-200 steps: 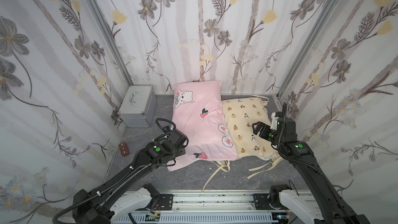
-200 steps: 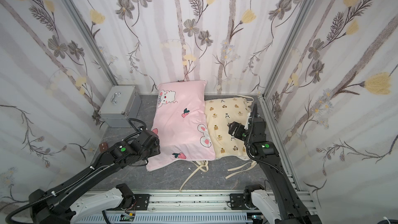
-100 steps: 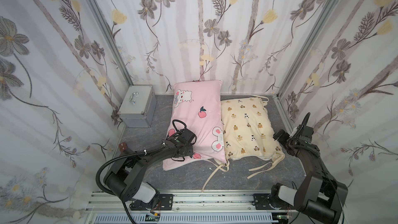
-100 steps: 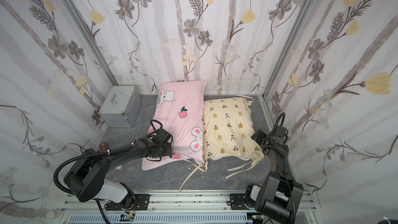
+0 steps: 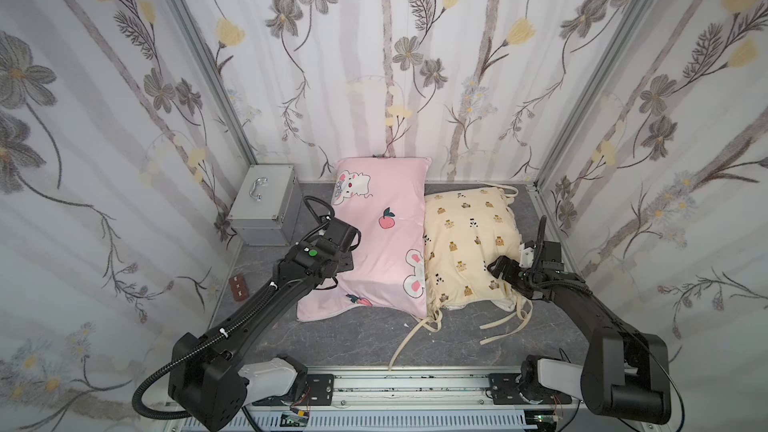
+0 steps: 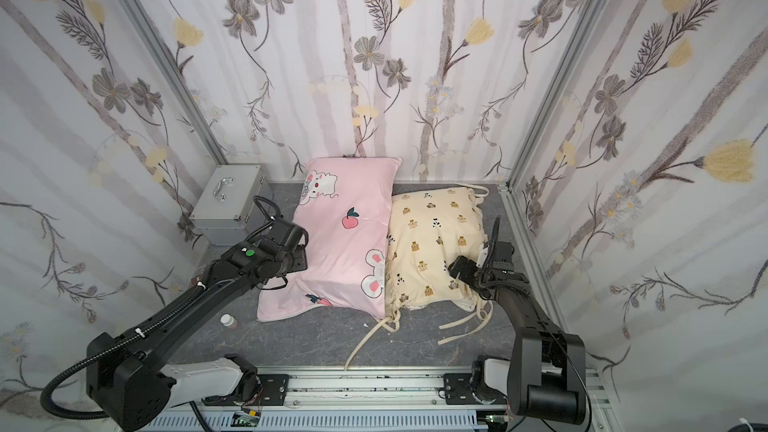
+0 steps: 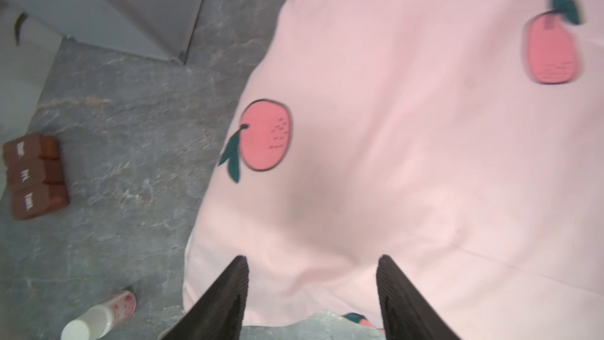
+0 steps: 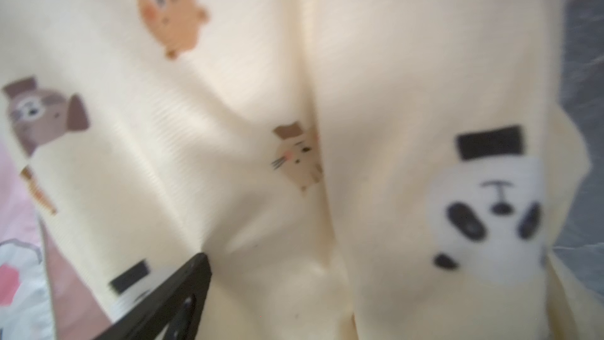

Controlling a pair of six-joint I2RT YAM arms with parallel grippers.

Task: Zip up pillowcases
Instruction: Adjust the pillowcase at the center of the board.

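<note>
While both jaws stand wide | pink pillowcase (image 5: 386, 251) plump, near corner flat | cream pillowcase (image 5: 469, 243) puffy, ties loose

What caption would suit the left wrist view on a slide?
Left jaws open over the pink pillowcase, near its edge; grey box, brown blocks and small bottle alongside.

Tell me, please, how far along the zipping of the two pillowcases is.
Done: nothing shows as zipped; no zipper is visible in any view. In hand: the left gripper is open over the near left edge of the pink pillowcase, and the right gripper is open over the cream pillowcase; neither visibly grips fabric. Left: finding and closing both zippers.
</note>
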